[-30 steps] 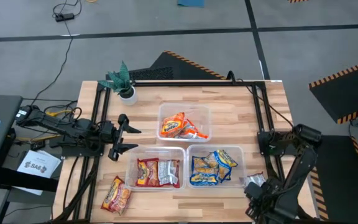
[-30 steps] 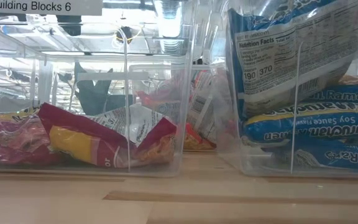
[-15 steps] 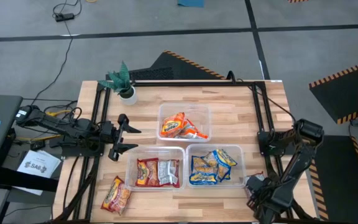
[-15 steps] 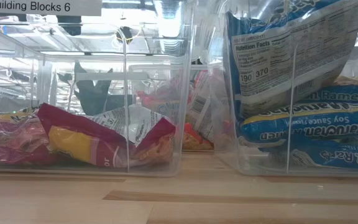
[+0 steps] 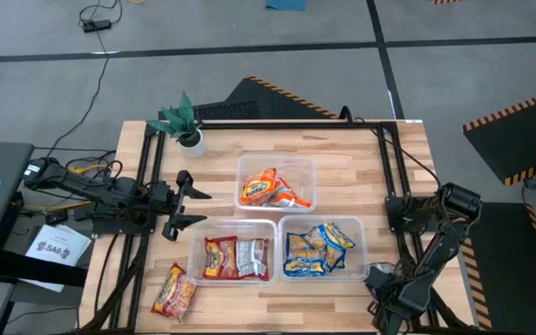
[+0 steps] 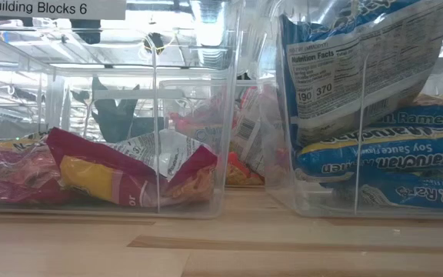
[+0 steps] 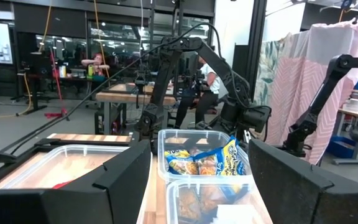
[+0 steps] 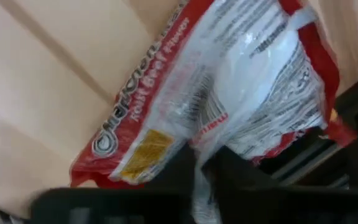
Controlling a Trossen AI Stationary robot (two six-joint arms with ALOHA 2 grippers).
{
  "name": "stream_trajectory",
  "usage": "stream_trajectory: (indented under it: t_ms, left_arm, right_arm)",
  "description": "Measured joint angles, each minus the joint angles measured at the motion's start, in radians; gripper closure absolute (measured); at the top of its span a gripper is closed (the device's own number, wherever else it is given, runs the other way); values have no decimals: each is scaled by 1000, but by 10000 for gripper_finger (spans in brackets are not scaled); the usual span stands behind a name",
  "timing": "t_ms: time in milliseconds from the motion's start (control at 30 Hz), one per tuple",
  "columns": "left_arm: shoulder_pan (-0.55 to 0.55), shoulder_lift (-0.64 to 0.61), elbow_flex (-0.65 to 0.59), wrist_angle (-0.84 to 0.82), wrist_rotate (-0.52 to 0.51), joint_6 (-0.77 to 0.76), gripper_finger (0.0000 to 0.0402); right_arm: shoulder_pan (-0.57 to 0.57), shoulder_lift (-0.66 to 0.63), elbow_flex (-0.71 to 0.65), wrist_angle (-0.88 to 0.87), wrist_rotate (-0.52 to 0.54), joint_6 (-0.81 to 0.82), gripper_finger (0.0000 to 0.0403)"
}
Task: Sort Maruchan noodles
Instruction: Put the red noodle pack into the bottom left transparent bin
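Left gripper point(image 5: 186, 200): left of centre in the high view, jaws spread, holding nothing; judged to be waiting clear of the tubs.
Loose red packet point(image 5: 174, 291): lower left, flat on the table point(image 5: 342, 158), unsorted.
Red tub point(image 5: 233, 258): lower middle, red-print packets.
Orange tub point(image 5: 274, 183): centre, orange packets.
Blue tub point(image 5: 321, 248): right of the red tub, yellow-and-blue packets.
Right gripper point(image 5: 385, 279): lower right table edge; fingers point(image 8: 185, 168) pinching a red-and-white packet point(image 8: 229, 87), likely for the red tub.
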Motion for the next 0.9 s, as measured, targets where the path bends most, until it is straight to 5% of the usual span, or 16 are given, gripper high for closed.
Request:
stream_trajectory:
  t_ms: [67, 300, 533, 700, 900]
  left_arm:
    - [0, 0, 0, 1, 2, -6, 145]
    - [0, 0, 0, 1, 3, -10, 145]
    - [0, 0, 0, 1, 3, -11, 145]
    - [0, 0, 0, 2, 4, -10, 145]
    - [0, 0, 0, 5, 5, -9, 145]
  right_arm:
    - [-5, -6, -3, 11, -30, -50, 382]
    - [-50, -104, -5, 249, -116, -165, 396]
    - [-129, -250, -3, 544, 48, -215, 396]
    - [-227, -283, 0, 800, 201, -526, 396]
    - [-385, -216, 134, 925, 206, -1058, 396]
